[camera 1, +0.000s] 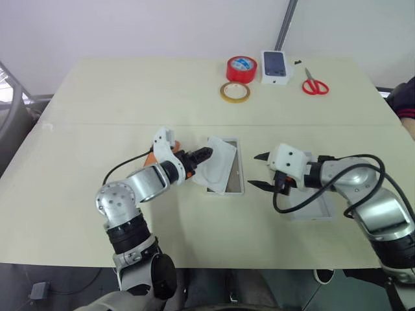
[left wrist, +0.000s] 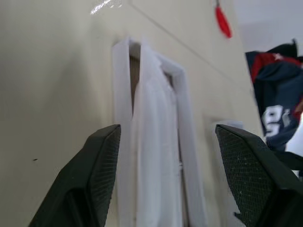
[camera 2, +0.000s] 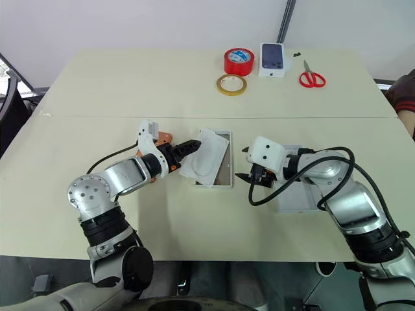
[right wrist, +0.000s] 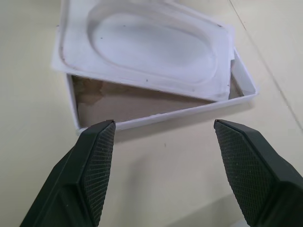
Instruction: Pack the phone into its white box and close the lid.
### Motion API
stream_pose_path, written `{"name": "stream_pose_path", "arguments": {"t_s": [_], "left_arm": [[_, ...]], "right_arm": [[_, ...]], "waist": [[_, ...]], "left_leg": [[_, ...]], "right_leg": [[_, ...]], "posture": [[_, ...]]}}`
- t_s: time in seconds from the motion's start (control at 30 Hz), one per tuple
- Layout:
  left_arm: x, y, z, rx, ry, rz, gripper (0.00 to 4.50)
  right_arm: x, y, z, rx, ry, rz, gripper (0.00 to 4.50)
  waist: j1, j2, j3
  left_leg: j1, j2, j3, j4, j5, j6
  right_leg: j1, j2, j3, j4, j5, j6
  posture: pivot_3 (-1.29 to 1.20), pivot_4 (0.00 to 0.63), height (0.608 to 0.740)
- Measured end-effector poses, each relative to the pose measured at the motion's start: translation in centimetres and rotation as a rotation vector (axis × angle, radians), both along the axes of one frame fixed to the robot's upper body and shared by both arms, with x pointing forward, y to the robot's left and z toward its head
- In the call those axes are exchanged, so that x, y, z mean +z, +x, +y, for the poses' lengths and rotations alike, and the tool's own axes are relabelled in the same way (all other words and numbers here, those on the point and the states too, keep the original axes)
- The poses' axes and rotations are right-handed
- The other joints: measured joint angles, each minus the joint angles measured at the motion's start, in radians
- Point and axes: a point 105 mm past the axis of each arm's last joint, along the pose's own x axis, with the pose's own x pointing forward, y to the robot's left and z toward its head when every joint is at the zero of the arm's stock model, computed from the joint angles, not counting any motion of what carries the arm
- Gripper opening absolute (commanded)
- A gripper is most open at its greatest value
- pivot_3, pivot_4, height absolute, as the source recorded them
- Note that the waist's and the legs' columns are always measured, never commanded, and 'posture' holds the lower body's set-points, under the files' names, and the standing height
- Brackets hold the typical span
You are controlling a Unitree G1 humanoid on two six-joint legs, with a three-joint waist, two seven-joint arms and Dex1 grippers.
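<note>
The white box [camera 1: 239, 188] lies at mid-table, its brownish floor [right wrist: 142, 101] showing. A white moulded insert [right wrist: 151, 47] with an oval recess rests askew across it. My left gripper [camera 1: 203, 155] is open, its fingertips at the insert's near-left edge and clear of it in the left wrist view. An orange bit of the phone [camera 2: 165, 137] peeks out behind my left wrist, with the rest hidden. My right gripper [camera 1: 259, 171] is open and empty, just right of the box. The lid [camera 1: 313, 210] lies under my right forearm.
At the table's far side sit a red tape roll [camera 1: 241, 69], a yellowish tape ring [camera 1: 234, 92], a small white carton printed with a phone picture [camera 1: 275, 67] and red scissors [camera 1: 315, 84]. A person's dark sleeve [camera 1: 405, 97] is at the right edge.
</note>
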Motion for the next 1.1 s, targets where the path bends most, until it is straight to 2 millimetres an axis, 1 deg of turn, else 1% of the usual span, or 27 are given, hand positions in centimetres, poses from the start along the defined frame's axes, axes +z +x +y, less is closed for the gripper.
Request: {"name": "stream_pose_path", "arguments": {"t_s": [0.03,0.13,0.17,0.2,0.27,0.33,0.47,0.53,0.63,0.73,0.87,0.93,1.1], "left_arm": [[0.5,0.0,0.0,-0.010,-0.007,-0.021,3.52],[2.2,0.4,0.9,-0.004,-0.004,-0.093,3.52],[2.4,0.5,1.4,0.005,0.006,-0.112,3.52],[2.5,0.6,2.4,0.014,0.040,-0.136,3.52],[3.2,0.7,4.3,0.029,0.124,-0.203,3.52],[3.2,0.6,6.0,0.037,0.232,-0.260,3.52],[1.9,-0.3,8.3,-0.038,0.418,-0.340,3.52],[1.4,-0.9,9.0,-0.091,0.473,-0.373,3.52],[0.9,-1.9,9.5,-0.177,0.514,-0.412,3.52],[0.7,-3.1,9.6,-0.264,0.553,-0.444,3.52],[0.1,-4.6,9.2,-0.349,0.559,-0.458,3.52],[0.0,-4.8,9.1,-0.355,0.557,-0.458,3.52],[-0.2,-5.1,8.5,-0.363,0.536,-0.463,3.52]], "right_arm": [[0.1,0.2,0.1,-0.002,0.006,-0.002,2.72],[0.9,0.8,0.7,-0.007,0.043,-0.019,1.21],[1.1,1.1,0.9,-0.015,0.053,-0.022,0.66],[1.3,1.6,1.4,-0.031,0.079,-0.022,0.11],[0.9,2.2,2.3,-0.059,0.107,-0.001,0.05],[0.2,2.8,3.4,-0.093,0.129,0.029,0.05],[-0.8,4.1,6.0,-0.157,0.155,0.038,0.05],[-1.0,4.7,7.0,-0.188,0.155,0.039,0.05],[-1.4,5.6,7.7,-0.225,0.144,0.043,0.05],[-2.0,6.1,7.8,-0.259,0.130,0.065,0.05],[-3.3,6.5,7.3,-0.291,0.056,0.074,0.05],[-3.4,6.7,6.9,-0.296,0.018,0.052,0.05],[-3.4,7.1,5.9,-0.296,-0.070,-0.021,0.05]], "waist": [[0.000,0.000,0.000],[-0.001,0.000,0.000],[-0.001,0.000,0.000],[-0.007,0.000,0.000],[-0.009,0.000,0.000],[-0.009,0.000,0.000],[-0.004,0.001,0.000],[-0.001,0.001,0.000],[-0.001,0.001,0.000],[-0.005,0.001,0.000],[-0.007,0.001,0.000],[-0.007,0.001,0.000],[-0.008,0.001,0.000]], "left_leg": [[0.000,0.000,0.000,0.000,0.000,0.000],[0.000,0.000,0.000,0.000,0.000,0.000],[0.000,0.000,0.000,0.000,0.000,0.000],[0.000,0.001,0.000,-0.001,0.001,-0.001],[0.001,0.001,0.000,-0.003,0.001,-0.002],[0.001,0.001,0.000,-0.003,0.002,-0.003],[0.001,0.000,0.000,-0.003,0.002,-0.003],[0.000,0.000,0.000,-0.003,0.002,-0.003],[0.000,0.000,0.000,-0.004,0.001,-0.003],[0.000,0.000,0.000,-0.005,0.001,-0.002],[0.000,0.000,0.000,-0.006,0.000,0.000],[0.000,0.000,0.000,-0.006,-0.003,0.005],[0.001,0.000,0.001,-0.006,-0.003,0.005]], "right_leg": [[0.000,0.000,0.000,0.000,0.000,0.000],[0.000,0.000,0.000,0.000,0.000,0.000],[0.000,0.000,0.000,0.000,0.000,0.000],[-0.001,0.001,0.000,0.000,0.000,0.000],[-0.002,0.001,0.000,0.001,0.000,0.000],[-0.002,0.001,0.001,0.001,0.000,0.000],[-0.003,0.000,0.001,0.001,0.000,0.000],[-0.003,0.000,0.001,0.000,0.000,-0.001],[-0.003,-0.001,0.001,0.000,0.000,-0.001],[-0.003,-0.001,0.001,0.000,0.000,-0.001],[-0.004,-0.001,0.001,0.000,0.000,-0.001],[-0.004,-0.001,0.001,0.000,0.000,-0.001],[-0.004,-0.001,0.001,0.001,0.000,-0.001]], "posture": [[0.00,0.150,0.740],[0.00,0.150,0.740],[0.00,0.150,0.740],[0.00,0.150,0.740],[0.00,0.150,0.740],[0.00,0.150,0.740],[0.00,0.150,0.740],[0.00,0.150,0.740],[0.00,0.150,0.740],[0.00,0.150,0.740],[0.00,0.150,0.740],[0.00,0.150,0.740],[0.00,0.150,0.740]]}}
